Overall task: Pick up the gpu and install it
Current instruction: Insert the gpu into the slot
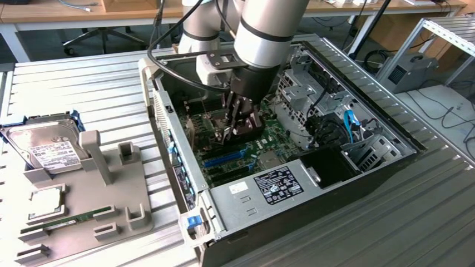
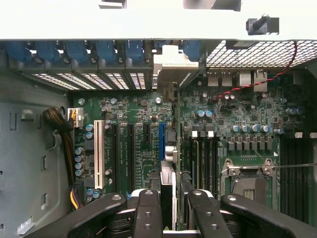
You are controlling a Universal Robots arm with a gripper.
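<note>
My gripper [image 1: 236, 127] reaches down inside the open computer case [image 1: 167, 128], above the motherboard [image 1: 260, 142]. It is shut on the gpu [image 1: 251, 125], a thin dark card held on edge. In the wrist view the gpu [image 2: 168, 176] runs edge-on between the black fingers [image 2: 147, 210], and its silvery bracket [image 2: 173, 62] lies against the case's rear slot openings. The card stands right along the blue expansion slot [image 2: 162, 141]. Whether its edge sits in the slot I cannot tell.
A white slot [image 2: 98, 153] and black slots lie beside the card, and the CPU socket [image 2: 247, 178] on its other side. The power supply [image 1: 275, 186] fills the case's near end. At the exterior view's left, a grey fixture [image 1: 82, 206] carries a hard drive [image 1: 44, 147] and a RAM stick [image 1: 67, 219].
</note>
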